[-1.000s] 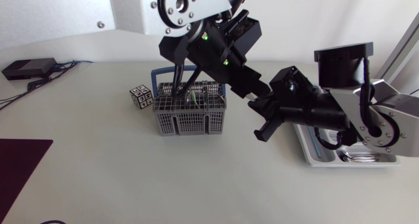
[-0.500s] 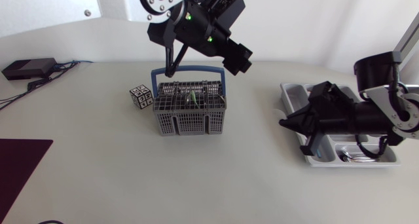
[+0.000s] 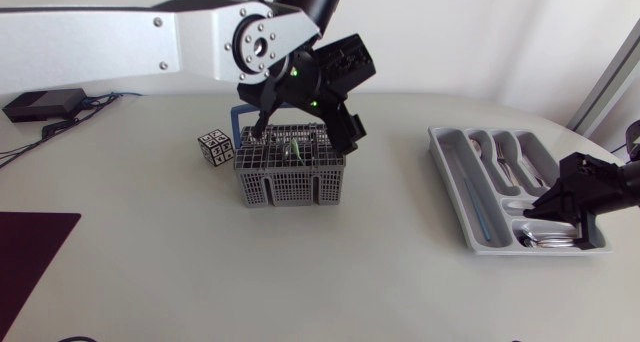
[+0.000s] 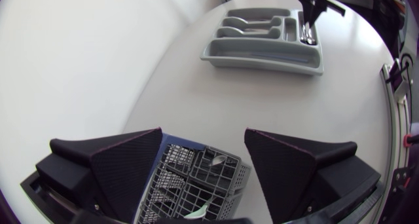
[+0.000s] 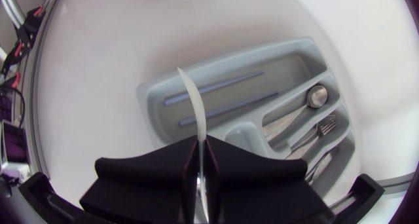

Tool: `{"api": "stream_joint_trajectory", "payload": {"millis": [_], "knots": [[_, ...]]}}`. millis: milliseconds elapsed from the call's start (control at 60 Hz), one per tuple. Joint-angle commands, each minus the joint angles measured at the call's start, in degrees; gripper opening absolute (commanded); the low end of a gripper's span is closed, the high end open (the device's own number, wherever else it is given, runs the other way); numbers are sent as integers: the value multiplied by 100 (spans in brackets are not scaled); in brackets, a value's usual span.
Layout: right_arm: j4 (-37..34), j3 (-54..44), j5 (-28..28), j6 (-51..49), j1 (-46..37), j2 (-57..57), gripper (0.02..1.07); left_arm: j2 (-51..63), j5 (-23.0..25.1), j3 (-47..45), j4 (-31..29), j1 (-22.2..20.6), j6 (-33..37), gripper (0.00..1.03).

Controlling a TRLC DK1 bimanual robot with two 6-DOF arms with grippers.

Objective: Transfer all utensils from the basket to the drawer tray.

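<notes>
The pale table (image 3: 180,272) carries everything. My left arm (image 3: 110,37) comes across it from the side, and its gripper (image 4: 203,139) hangs just over the grey wire basket (image 3: 290,187) with its fingers spread wide above the compartments. The grey drawer tray (image 3: 450,167) lies well apart from the basket, near the table's edge on my right side, with a broad stretch of tabletop between the two. My right gripper (image 5: 198,149) is over the tray, pressed together on a thin pale utensil (image 5: 194,106) that juts ahead of it, seen edge-on. In the tray lie two blue-grey sticks (image 5: 213,86), a spoon (image 5: 317,96) and forks (image 5: 321,127). Just beside the basket stands a small cube (image 3: 215,147) with black-and-white patterned faces.
</notes>
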Motion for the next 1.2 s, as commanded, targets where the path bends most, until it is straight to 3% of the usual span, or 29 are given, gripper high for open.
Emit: {"api": "stream_joint_trajectory", "payload": {"millis": [0,233,467,667,767,850,933,1050,1183], "knots": [[-290,354,218,-812,-218,434,8,175,-8,-281,27,-40,553,89],[-308,741,878,-1471,-675,1154,8,175,-8,-738,62,-49,1441,89],[193,636,1264,-1621,-728,1515,9,175,-8,-1019,361,-66,2073,89],[747,363,1229,-1515,-728,1330,49,289,-8,-1002,405,-40,2592,87],[817,275,1088,-1392,-728,1101,58,333,-17,-940,405,-5,2882,81],[826,179,1018,-1322,-728,908,72,386,-87,-835,405,22,3093,78],[809,29,1009,-1252,-649,724,95,491,-148,-711,414,74,3357,72],[773,-270,957,-1199,-508,390,95,570,-245,-659,590,83,3717,60],[738,-516,763,-1005,-315,29,95,720,-412,-641,845,110,4095,54]]}}
